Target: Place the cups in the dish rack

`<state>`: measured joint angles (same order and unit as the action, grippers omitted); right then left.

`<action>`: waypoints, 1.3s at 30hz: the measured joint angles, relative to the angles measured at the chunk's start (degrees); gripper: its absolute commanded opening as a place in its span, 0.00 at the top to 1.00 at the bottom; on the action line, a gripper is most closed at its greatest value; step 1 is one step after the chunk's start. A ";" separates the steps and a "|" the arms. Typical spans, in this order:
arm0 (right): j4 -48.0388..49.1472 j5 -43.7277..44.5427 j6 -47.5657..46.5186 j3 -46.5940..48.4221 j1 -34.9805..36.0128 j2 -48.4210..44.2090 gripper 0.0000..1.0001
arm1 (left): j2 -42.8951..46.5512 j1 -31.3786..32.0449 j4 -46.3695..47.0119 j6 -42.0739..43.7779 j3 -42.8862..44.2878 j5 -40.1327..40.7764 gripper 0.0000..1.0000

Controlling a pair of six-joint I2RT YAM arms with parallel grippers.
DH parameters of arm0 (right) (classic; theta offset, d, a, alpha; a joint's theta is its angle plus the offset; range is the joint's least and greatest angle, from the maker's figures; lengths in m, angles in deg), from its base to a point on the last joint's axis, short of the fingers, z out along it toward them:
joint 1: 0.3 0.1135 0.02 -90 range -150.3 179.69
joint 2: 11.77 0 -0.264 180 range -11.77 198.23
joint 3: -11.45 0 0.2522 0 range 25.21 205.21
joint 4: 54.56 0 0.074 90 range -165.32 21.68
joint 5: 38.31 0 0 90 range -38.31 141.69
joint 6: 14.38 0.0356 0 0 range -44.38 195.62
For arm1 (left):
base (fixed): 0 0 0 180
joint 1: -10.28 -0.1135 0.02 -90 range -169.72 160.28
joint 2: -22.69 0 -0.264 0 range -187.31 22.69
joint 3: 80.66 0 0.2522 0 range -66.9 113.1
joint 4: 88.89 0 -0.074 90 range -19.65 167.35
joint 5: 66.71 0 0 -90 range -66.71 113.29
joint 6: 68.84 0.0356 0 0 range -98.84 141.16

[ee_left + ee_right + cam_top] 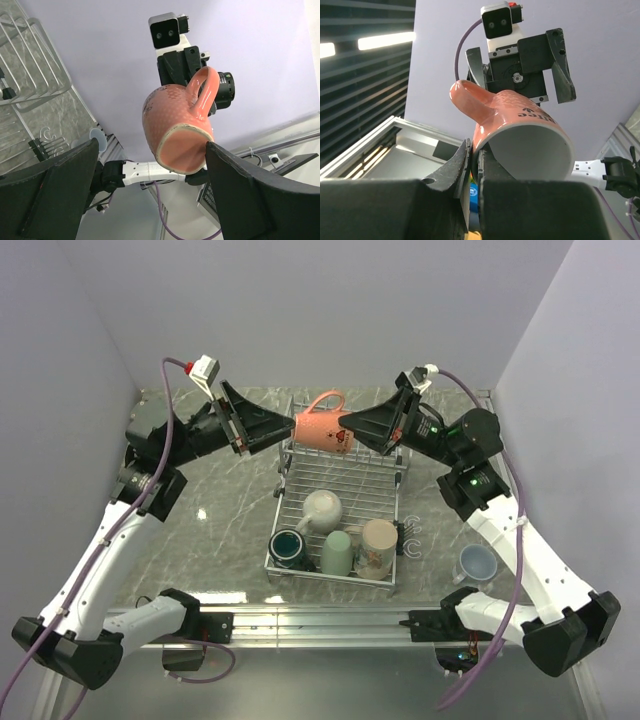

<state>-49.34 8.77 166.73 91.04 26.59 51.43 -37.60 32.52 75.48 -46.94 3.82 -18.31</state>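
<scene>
the right gripper point(474, 160) pinches the rim of the salmon-red ceramic mug point(520, 122). the left gripper point(151, 150) gapes around its base.

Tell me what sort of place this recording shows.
Probably a lab robot cell staged as a kitchen counter: plain lilac walls box in a marble-look tabletop, an aluminium rail edges it, and a wire dish rack holds mugs below a gripped salmon mug.

Four cups point(337, 552) in the rack's point(345, 485) near end; fifth cup point(477, 562) on the counter point(220, 520), right of it; sixth cup point(322, 428) between my fingers point(362, 423), probably above it.
</scene>
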 measured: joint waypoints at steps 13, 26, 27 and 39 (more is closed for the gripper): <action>6.54 5.44 2.08 -5.97 0.59 -0.46 1.00 | 0.39 -0.07 -4.17 0.87 2.56 0.81 0.06; 4.00 10.38 2.08 -10.21 0.22 -0.09 1.00 | 2.21 0.00 -9.25 5.11 6.12 -0.31 0.07; 3.87 10.43 2.05 -10.21 0.22 -0.09 1.00 | 1.77 0.00 -11.41 6.54 6.82 0.48 0.07; 3.06 10.54 2.80 -9.46 0.70 -0.31 1.00 | -0.70 -0.02 -20.87 14.82 9.16 4.66 0.07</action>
<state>-46.28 19.31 169.53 81.57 27.29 51.12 -38.30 32.50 54.61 -32.12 12.98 -13.66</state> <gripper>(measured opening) 0.060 0.928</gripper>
